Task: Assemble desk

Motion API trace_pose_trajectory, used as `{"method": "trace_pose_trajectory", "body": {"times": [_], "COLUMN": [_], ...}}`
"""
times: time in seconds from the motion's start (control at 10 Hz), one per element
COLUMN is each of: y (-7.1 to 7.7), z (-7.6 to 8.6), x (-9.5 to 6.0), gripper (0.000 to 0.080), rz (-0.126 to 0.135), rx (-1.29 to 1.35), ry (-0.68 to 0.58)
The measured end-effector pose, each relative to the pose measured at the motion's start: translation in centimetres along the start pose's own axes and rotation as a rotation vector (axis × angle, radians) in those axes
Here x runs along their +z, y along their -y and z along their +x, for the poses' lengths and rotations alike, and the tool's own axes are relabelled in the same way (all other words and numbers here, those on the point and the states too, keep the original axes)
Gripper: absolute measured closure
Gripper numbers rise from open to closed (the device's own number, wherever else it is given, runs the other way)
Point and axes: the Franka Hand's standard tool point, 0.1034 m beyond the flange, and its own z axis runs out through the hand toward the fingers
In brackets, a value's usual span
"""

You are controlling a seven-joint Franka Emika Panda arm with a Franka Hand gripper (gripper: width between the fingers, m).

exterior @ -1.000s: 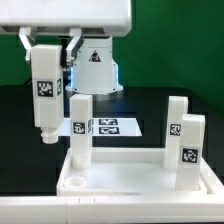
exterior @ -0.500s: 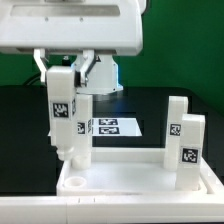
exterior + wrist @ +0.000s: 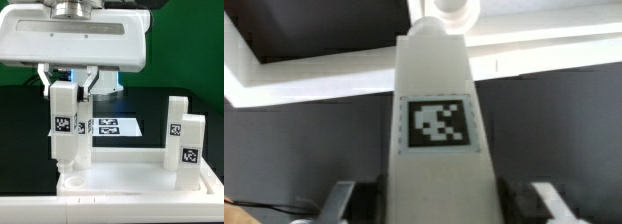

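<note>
My gripper (image 3: 67, 84) is shut on a white square leg (image 3: 64, 124) with a black-and-white tag, holding it upright. The leg's lower end hangs just above the near corner of the white rimmed tabletop (image 3: 130, 182), on the exterior view's left. Whether it touches the corner socket (image 3: 75, 186) I cannot tell. A second leg (image 3: 84, 128) stands upright on the tabletop right behind the held one. Two more legs (image 3: 190, 150) stand at the right end. In the wrist view the held leg (image 3: 438, 110) runs out from between the fingers (image 3: 345, 200) of the gripper (image 3: 441, 205) toward the tabletop (image 3: 304, 75).
The marker board (image 3: 114, 126) lies flat on the black table behind the tabletop. The white robot base (image 3: 104, 72) stands at the back, mostly hidden by the gripper body. A green backdrop closes off the rear.
The gripper has carried the leg toward the exterior view's right and lower, from beside the tabletop to over its near left corner.
</note>
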Motion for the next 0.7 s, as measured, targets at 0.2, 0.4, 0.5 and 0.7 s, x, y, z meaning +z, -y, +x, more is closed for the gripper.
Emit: {"method": "trace_pose_trajectory", "body": {"times": [0.2,0.4,0.5,0.7], "y": [0.9,1.5,1.5,1.4], "z": [-1.0,-1.2,-1.2,-1.4], "x": [1.0,1.2,1.2,1.7], "gripper": [0.0514,0.0514,0.0514,0.0514], "rz": [-0.002,0.004,0.002,-0.005], "rx": [-0.008,-0.012,-0.012,-0.015], "ry": [0.002,0.006,0.002,-0.001]}}
